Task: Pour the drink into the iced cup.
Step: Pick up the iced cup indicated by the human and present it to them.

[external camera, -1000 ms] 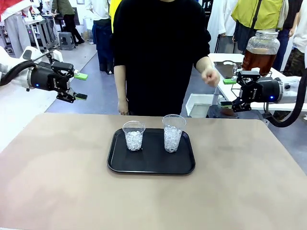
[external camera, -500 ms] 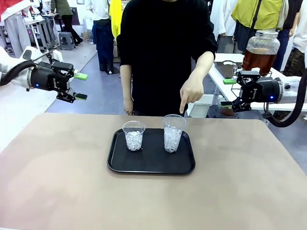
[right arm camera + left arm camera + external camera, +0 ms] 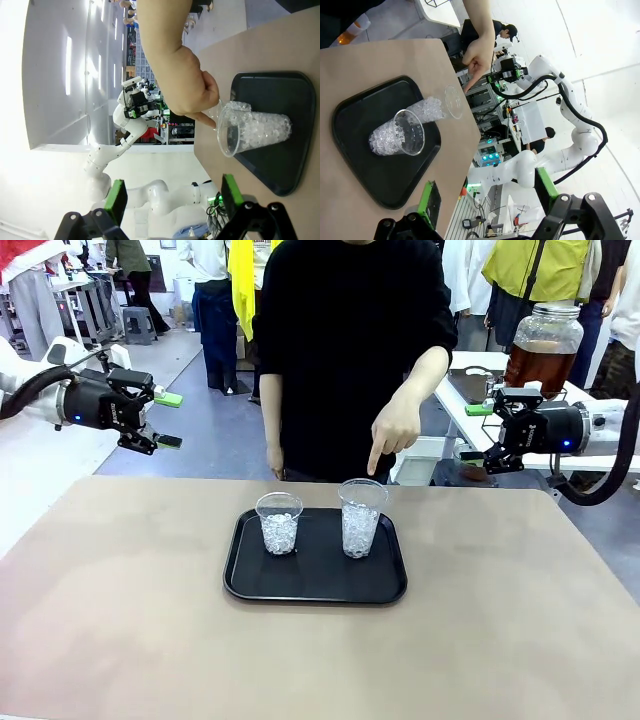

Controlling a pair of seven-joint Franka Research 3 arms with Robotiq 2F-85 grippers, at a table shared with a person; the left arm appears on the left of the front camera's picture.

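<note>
In the front view I count two upright cups of ice on one black tray (image 3: 315, 595), a shorter iced cup (image 3: 279, 523) and a taller iced cup (image 3: 361, 518) under the person's pointing hand (image 3: 395, 430). I also count one dispenser jar (image 3: 543, 348) of amber drink at 1 o'clock of my right gripper (image 3: 473, 432), far nearer than my left gripper (image 3: 165, 420), and both grippers are spread and empty. From the left wrist both cups lie at about 9 o'clock. From the right wrist the taller one lies near 3 o'clock, its long axis sideways.
</note>
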